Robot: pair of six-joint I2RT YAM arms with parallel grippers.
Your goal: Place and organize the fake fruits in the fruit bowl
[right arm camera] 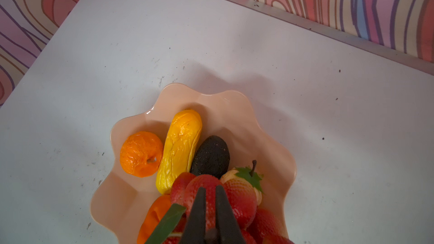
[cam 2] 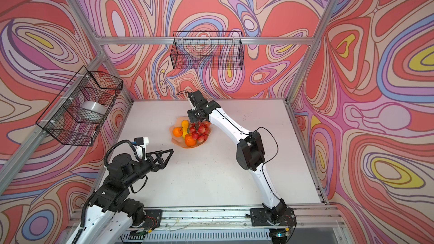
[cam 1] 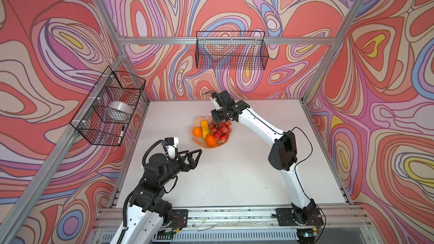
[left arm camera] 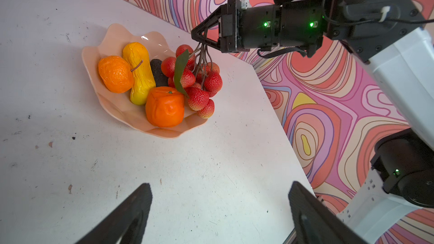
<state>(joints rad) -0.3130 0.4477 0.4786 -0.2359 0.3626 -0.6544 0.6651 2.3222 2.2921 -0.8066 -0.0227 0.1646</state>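
The peach-pink fruit bowl [cam 1: 199,119] [cam 2: 179,119] [left arm camera: 117,36] [right arm camera: 223,106] sits at the middle of the table's far half. In it lie a small orange [left arm camera: 115,73] [right arm camera: 141,153], a yellow elongated fruit [left arm camera: 138,71] [right arm camera: 179,149], a black avocado [left arm camera: 157,71] [right arm camera: 211,156], a large orange [left arm camera: 164,106] [cam 1: 211,140] and a red strawberry-like fruit [right arm camera: 239,195]. My right gripper [cam 1: 219,122] [cam 2: 196,122] [left arm camera: 199,41] [right arm camera: 210,191] hangs over the bowl's right side, pinching the stems of the red berry cluster [left arm camera: 199,85] [cam 1: 220,130], whose berries rest on the bowl. My left gripper [cam 1: 198,157] [cam 2: 170,156] [left arm camera: 219,185] stands open and empty, short of the bowl.
A wire basket [cam 1: 108,109] on the left wall holds a clear round container [cam 1: 119,111] and a marker [cam 1: 122,132]. Another wire basket [cam 1: 231,50] hangs on the back wall. The white table [cam 1: 234,172] ends at aluminium rails.
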